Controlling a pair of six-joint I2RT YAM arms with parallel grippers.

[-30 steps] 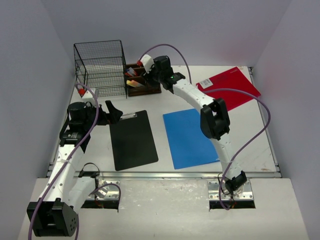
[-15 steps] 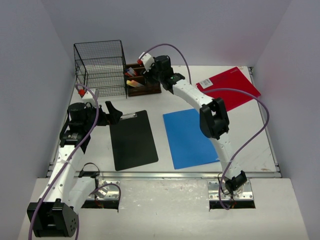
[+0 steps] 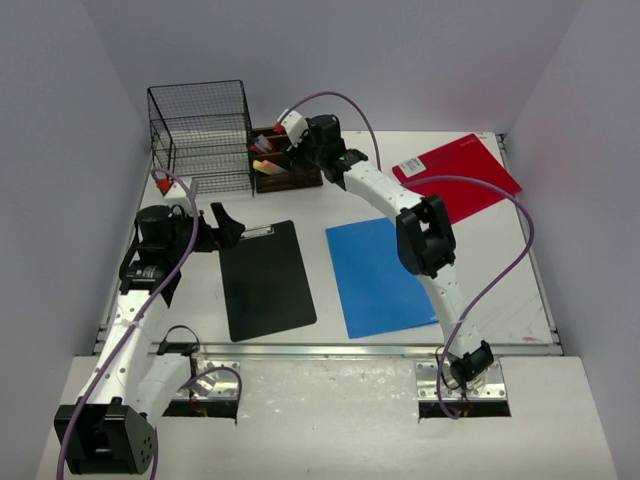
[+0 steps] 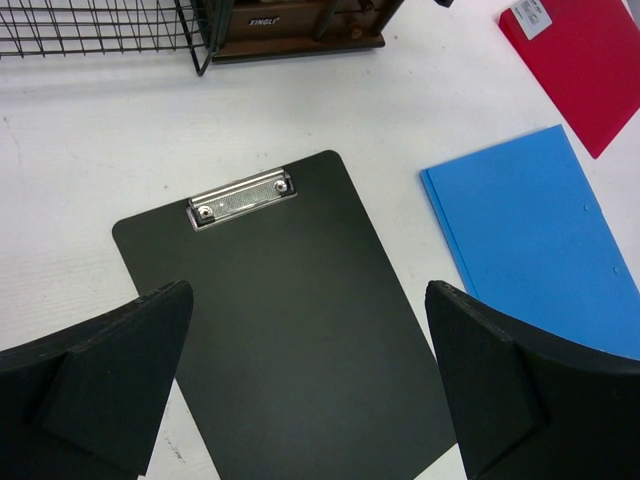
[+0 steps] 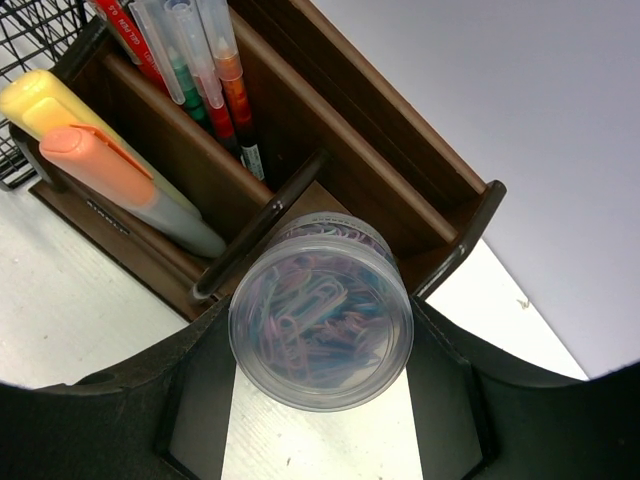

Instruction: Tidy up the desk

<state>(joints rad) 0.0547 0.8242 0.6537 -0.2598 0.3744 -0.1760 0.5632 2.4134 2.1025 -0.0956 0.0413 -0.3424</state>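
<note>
The desk (image 3: 330, 205) is a white tabletop with a metal rail along its front. My right gripper (image 5: 320, 345) is shut on a clear round tub of coloured paper clips (image 5: 320, 320), held just above the near right corner of the brown wooden organizer (image 5: 340, 140). In the top view this gripper (image 3: 295, 145) reaches over the organizer (image 3: 285, 175) at the back. My left gripper (image 4: 305, 300) hangs open above the black clipboard (image 4: 290, 340), with nothing between its fingers; in the top view it (image 3: 228, 226) is at the clipboard's (image 3: 265, 280) upper left corner.
A black wire basket (image 3: 200, 135) stands left of the organizer. A blue folder (image 3: 380, 275) lies mid-desk and a red folder (image 3: 460, 175) at the back right. Yellow and orange highlighters (image 5: 110, 170) and several pens (image 5: 200, 60) fill the organizer's compartments.
My right gripper has edged slightly left over the organizer with the tub in it. The left arm has not moved.
</note>
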